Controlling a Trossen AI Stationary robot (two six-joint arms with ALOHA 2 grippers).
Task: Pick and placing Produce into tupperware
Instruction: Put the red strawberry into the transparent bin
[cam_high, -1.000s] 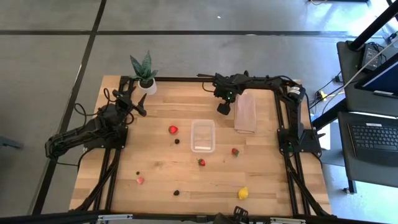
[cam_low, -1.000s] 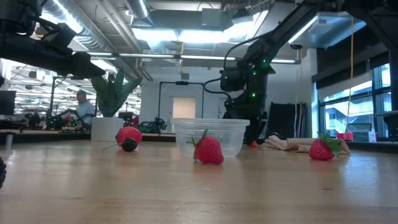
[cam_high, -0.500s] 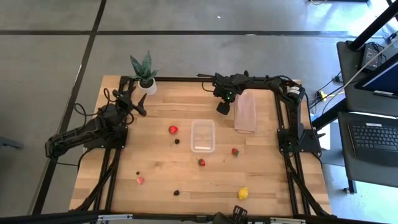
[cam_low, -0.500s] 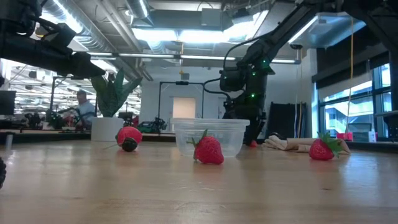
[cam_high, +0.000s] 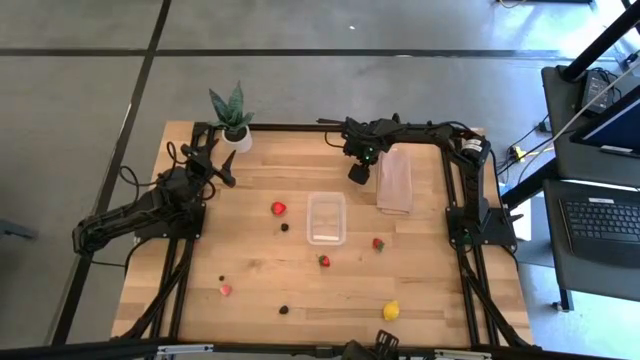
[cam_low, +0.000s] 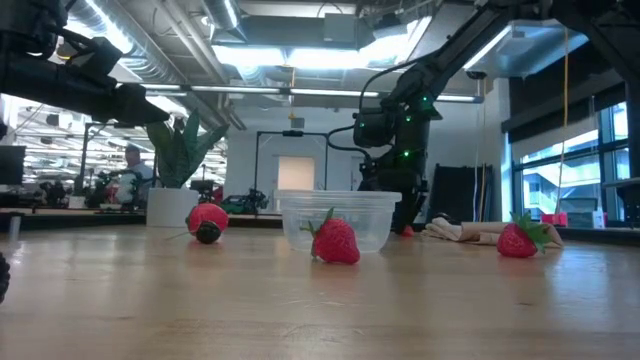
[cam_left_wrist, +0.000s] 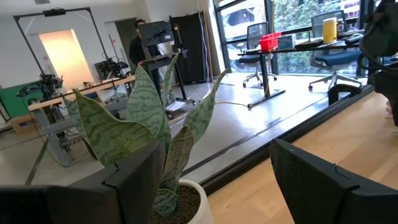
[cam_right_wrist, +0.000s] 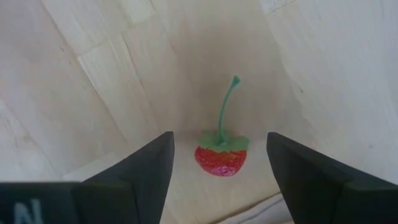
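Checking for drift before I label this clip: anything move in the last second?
Nothing visibly changed. The right gripper hangs low at the table's far side beside the folded cloth, a stemmed strawberry between its fingers, not gripped. The left gripper waits by the potted plant. The container and scattered fruit lie where they were.
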